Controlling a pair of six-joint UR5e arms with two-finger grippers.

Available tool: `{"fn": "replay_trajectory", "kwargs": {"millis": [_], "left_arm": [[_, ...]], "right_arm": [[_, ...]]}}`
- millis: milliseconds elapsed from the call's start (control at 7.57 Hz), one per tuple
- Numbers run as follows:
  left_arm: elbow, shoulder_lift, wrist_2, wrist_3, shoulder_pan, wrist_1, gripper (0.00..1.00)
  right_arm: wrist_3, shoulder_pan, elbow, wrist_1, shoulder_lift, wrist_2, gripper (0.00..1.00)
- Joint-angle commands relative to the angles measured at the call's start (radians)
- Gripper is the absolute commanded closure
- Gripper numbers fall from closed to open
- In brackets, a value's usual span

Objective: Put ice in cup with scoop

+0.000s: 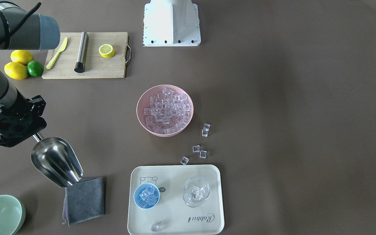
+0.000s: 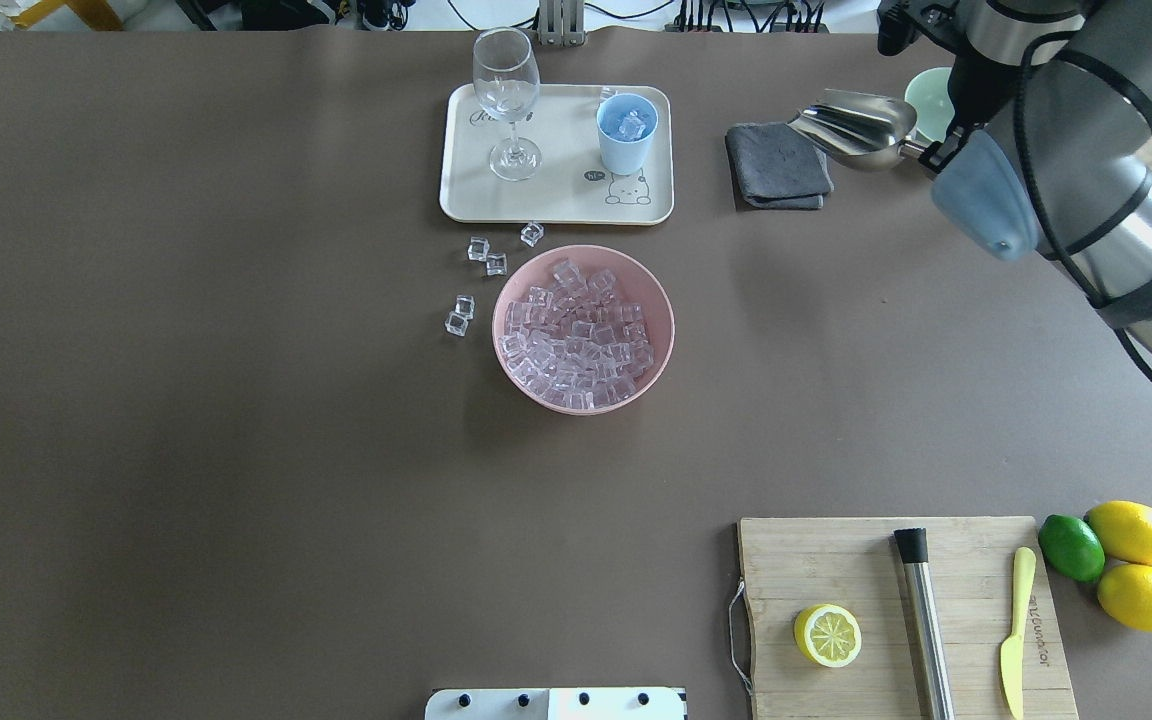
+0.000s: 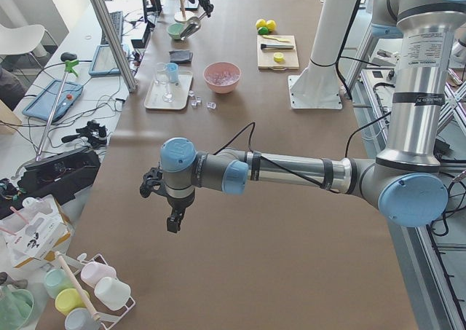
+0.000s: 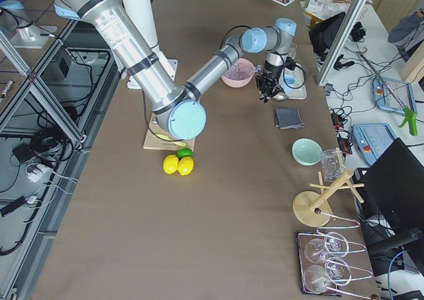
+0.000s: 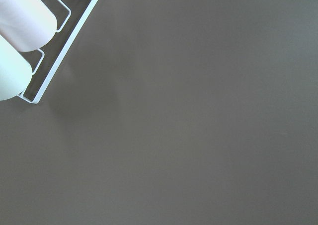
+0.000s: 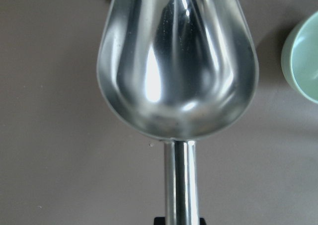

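**Scoop hangs empty, ice already in the cup**

From my remote station, the right arm's fingers are clamped tight on the handle of the silver scoop. They hold it over the counter between the pale-green bowl and the folded grey cloth. The scoop's open mouth points toward the cloth. My right wrist camera looks straight into the polished trough, and it is empty.

The light-blue cup stands on the cream tray beside a clear stemmed glass. Several cubes of ice sit inside the cup. One more cube lies on the tray near its edge. The pink bowl sits mid-counter, heaped with ice cubes. Five stray cubes are scattered on the counter between the bowl and the tray.

A wooden cutting board sits near the robot. It carries a half lemon, a steel cylinder with a black end and a yellow knife. Two lemons and a lime rest just beside it.

The left arm's fingers hang over bare counter far from the ice. I cannot tell whether they are open or closed. Its wrist camera shows only brown surface and the corner of a white wire rack with two pale cups.
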Motion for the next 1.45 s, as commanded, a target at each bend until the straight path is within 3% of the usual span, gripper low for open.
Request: {"fn": "replay_trajectory", "kwargs": {"millis": [0, 397, 661, 793, 1322], "left_arm": [[0.019, 0.005, 0.0, 0.023, -0.008, 0.0, 0.01], [0.005, 0.005, -0.002, 0.022, -0.009, 0.002, 0.01], [0.005, 0.003, -0.02, 0.02, -0.011, 0.038, 0.01], [-0.006, 0.003, -0.02, 0.026, -0.012, 0.049, 0.01], [-0.039, 0.013, -0.022, 0.023, -0.009, 0.083, 0.01]], "right_arm": [[0.376, 0.028, 0.134, 0.183, -0.279, 0.103, 1.0], [0.406, 0.091, 0.199, 0.241, -0.506, 0.134, 1.0], [0.496, 0.113, 0.196, 0.554, -0.725, 0.134, 1.0], [0.524, 0.116, 0.19, 0.632, -0.778, 0.134, 1.0], [0.518, 0.125, 0.104, 0.64, -0.8, 0.132, 1.0]]}}
